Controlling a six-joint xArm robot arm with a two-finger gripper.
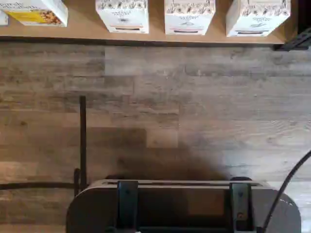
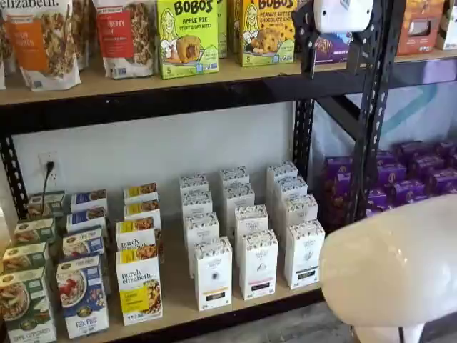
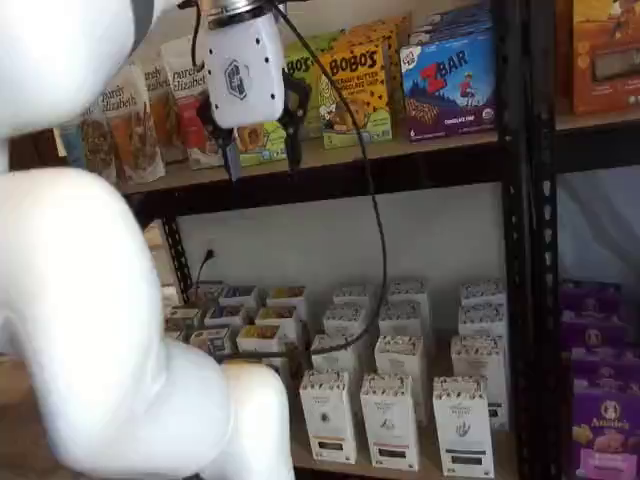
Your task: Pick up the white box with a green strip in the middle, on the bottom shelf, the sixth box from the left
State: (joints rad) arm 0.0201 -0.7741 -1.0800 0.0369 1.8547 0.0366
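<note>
The white box (image 2: 303, 254) stands at the front right of the bottom shelf (image 2: 178, 309), rightmost of three white cartons in the front row. It has a grey-speckled top and a small grey emblem. It also shows in the other shelf view (image 3: 462, 425) and in the wrist view (image 1: 257, 17). My gripper (image 3: 264, 162) hangs high up, level with the upper shelf and far above the box. Its two black fingers stand apart with nothing between them. It also shows in a shelf view (image 2: 335, 58).
Two similar white cartons (image 2: 213, 275) (image 2: 257, 264) with black labels stand left of the box, more rows behind. A black rack upright (image 2: 371, 143) stands right of it, purple boxes (image 2: 421, 171) beyond. My white arm (image 3: 80, 300) fills the foreground. A dark mount (image 1: 184, 208) lies over the wood floor.
</note>
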